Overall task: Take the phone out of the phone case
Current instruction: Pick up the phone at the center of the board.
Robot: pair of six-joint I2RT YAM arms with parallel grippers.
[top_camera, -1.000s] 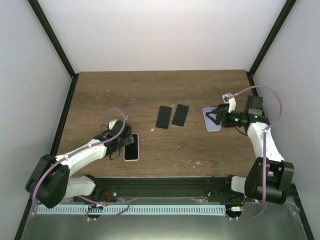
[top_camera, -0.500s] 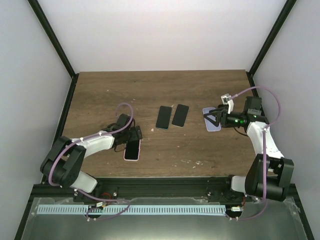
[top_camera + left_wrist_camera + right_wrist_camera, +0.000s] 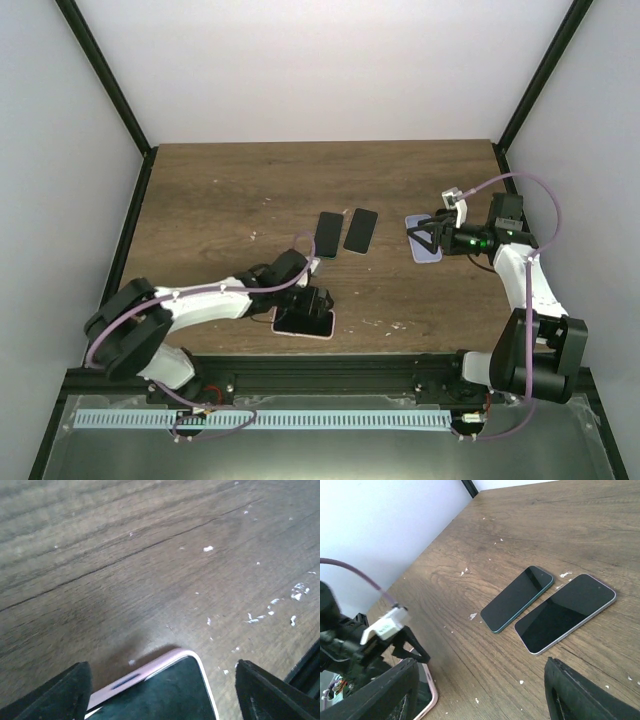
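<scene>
A dark-screened phone in a pink case point(image 3: 303, 324) lies crosswise near the table's front edge. My left gripper point(image 3: 312, 304) is low over it. In the left wrist view the pink case's corner point(image 3: 150, 672) sits between the wide-apart fingers, and the left gripper point(image 3: 161, 675) is open. My right gripper point(image 3: 426, 234) hovers open at the right over a flat lavender item point(image 3: 425, 251). In the right wrist view the right gripper point(image 3: 480, 667) is open and empty. The pink-cased phone point(image 3: 429, 696) shows at that view's lower left, beside the left arm point(image 3: 350, 642).
Two bare dark phones lie side by side mid-table: a teal-edged one point(image 3: 327, 235) point(image 3: 517, 599) and a silver-edged one point(image 3: 360, 230) point(image 3: 565, 613). White flecks dot the wood. A black rail point(image 3: 330, 372) runs along the front edge, close to the pink-cased phone.
My left gripper has swept right along the front. The pink-cased phone has turned from lengthwise to crosswise and shifted right. The right arm has barely moved.
</scene>
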